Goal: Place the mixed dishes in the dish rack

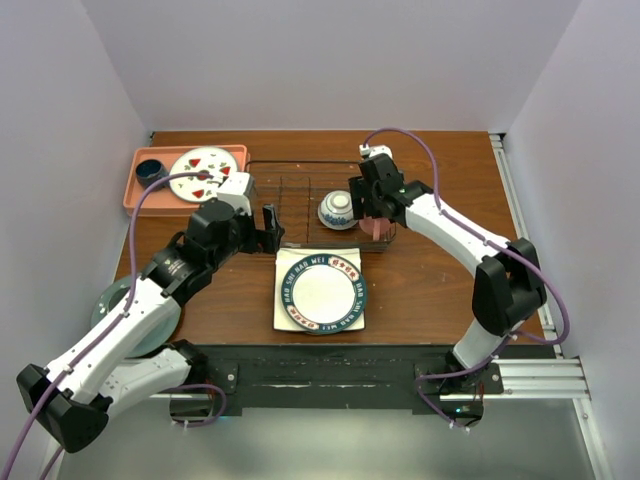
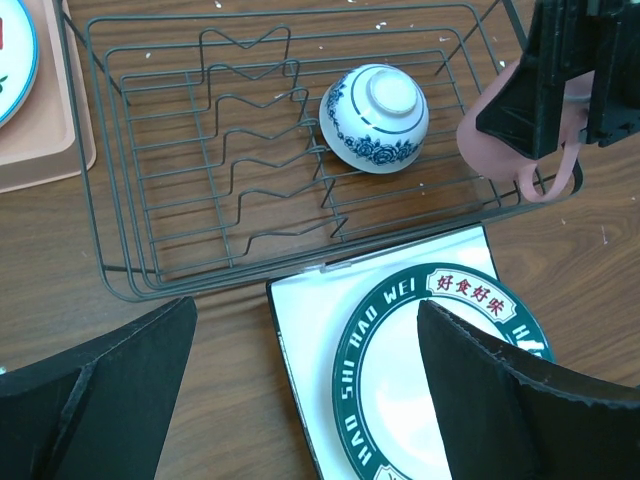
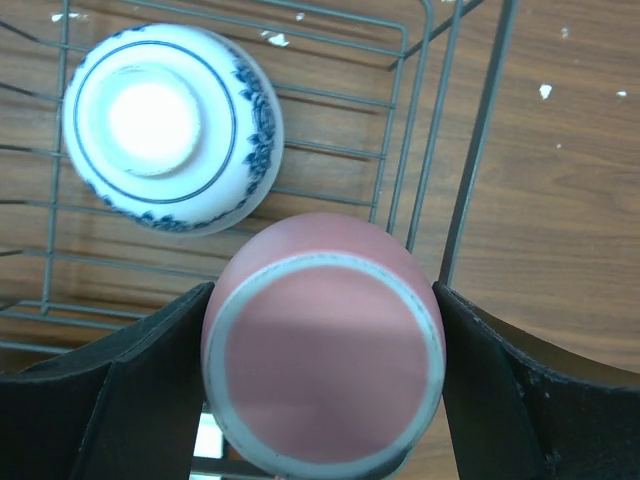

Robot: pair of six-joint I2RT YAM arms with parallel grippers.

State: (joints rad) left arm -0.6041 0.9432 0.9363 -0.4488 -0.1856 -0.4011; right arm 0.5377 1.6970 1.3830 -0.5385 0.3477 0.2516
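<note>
a brown wooden table (image 1: pixel 430 300) is sitting between pale walls, with the dish rack (image 1: pixel 290 200) lying along the middle of its far edge. the right gripper (image 3: pixel 325 390) is clasping the pink mug (image 3: pixel 320 330) by its sides, mouth facing down and base up, so its long axis is running vertically. the mug is hanging over the rack's near right corner, just inside the rim wire and just beside the small patterned bowl (image 2: pixel 374 117), which is resting upside down in the rack. the coming move is looking like a straight lowering between bowl and rim. the left gripper (image 2: pixel 305 395) is hovering with jaws spread and holding nothing, just off the rack's near edge, nearer than the right arm to the lettered round plate (image 1: pixel 322 292) lying on the white square plate (image 1: pixel 288 262).
</note>
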